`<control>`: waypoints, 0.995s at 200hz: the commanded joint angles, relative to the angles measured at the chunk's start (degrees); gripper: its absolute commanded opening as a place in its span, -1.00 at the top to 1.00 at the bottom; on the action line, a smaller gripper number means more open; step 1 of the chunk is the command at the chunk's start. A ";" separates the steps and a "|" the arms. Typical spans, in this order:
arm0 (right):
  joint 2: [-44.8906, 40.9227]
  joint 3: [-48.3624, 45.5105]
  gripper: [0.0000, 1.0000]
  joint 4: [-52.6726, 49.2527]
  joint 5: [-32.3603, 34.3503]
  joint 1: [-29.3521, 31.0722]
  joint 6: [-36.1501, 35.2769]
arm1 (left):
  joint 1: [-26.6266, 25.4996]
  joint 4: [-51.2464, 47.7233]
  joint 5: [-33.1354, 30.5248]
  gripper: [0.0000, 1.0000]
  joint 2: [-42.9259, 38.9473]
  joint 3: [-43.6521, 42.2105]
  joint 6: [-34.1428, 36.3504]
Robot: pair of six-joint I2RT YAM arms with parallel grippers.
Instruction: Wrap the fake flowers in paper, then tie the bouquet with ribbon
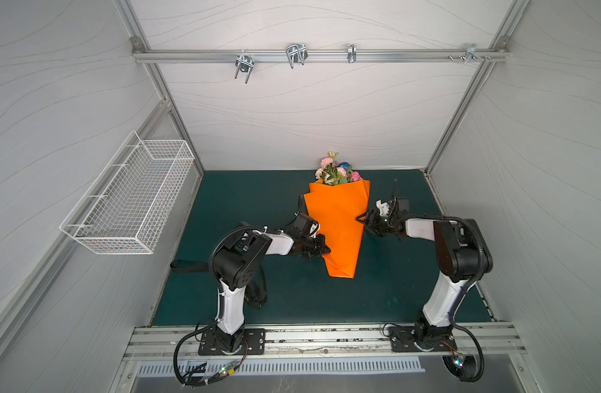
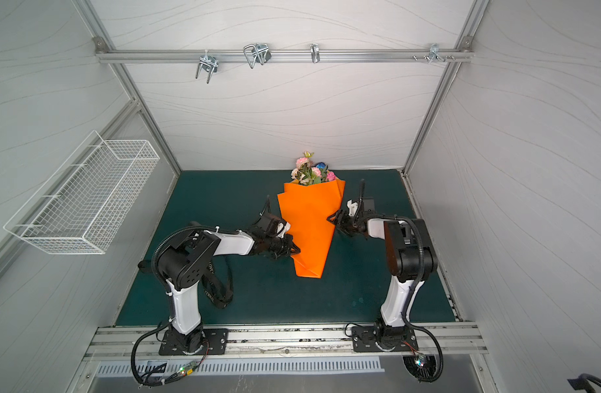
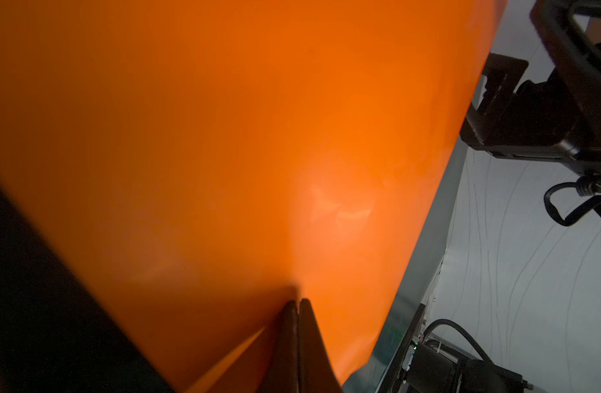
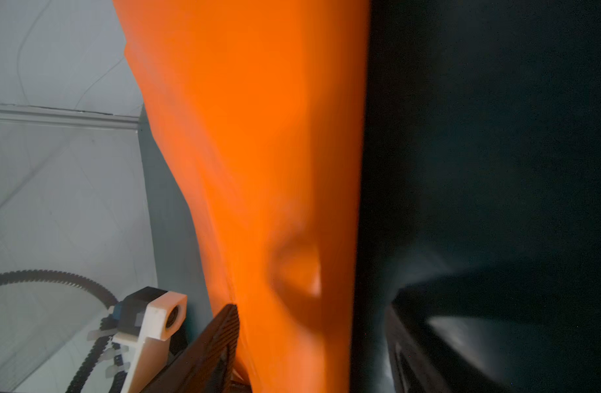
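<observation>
Sheathing one bouquet (image 1: 335,170) is one orange paper (image 1: 336,221).

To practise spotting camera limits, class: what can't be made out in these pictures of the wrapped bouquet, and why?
- Bouquet of fake flowers: stems hidden in every view by the orange wrapping paper.
- Black ribbon: partly under the left arm in both top views; full lettering unreadable.
- Wrist views: paper blocks the blooms; the right one is blurred.

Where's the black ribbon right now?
In both top views the black ribbon lies on the green mat, left side, beneath the left arm, apart from the orange wrapping paper.
</observation>
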 commanded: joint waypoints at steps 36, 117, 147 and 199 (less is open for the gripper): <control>3.23 2.37 -0.40 -0.95 3.50 1.45 0.19 | 0.34 -2.91 -3.09 0.55 1.37 2.73 0.76; 4.96 4.03 0.82 -2.53 4.28 0.91 0.59 | 2.20 -5.81 -4.96 0.52 2.86 7.81 3.06; 3.19 2.99 1.00 -4.62 4.11 -2.24 0.06 | 1.66 -4.68 -3.93 0.52 3.38 7.97 2.40; -3.79 2.31 1.00 -16.67 5.07 -11.45 -7.55 | -2.62 -0.54 -1.38 0.50 4.79 9.50 -1.25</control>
